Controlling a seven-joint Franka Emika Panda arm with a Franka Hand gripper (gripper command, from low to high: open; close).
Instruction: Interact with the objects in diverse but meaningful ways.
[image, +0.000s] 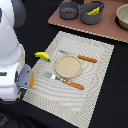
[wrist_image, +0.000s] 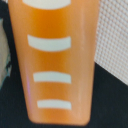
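- Right, your wrist view is almost filled by your gripper's own orange finger with white stripes, smooth and glossy, with four pale curved bars across it.
- It is part of the gripper, over the striped cream placemat's edge.
- You cannot tell whether the jaws clamp anything.
- The yellow green-tipped banana lies nearby beside the round tan plate.
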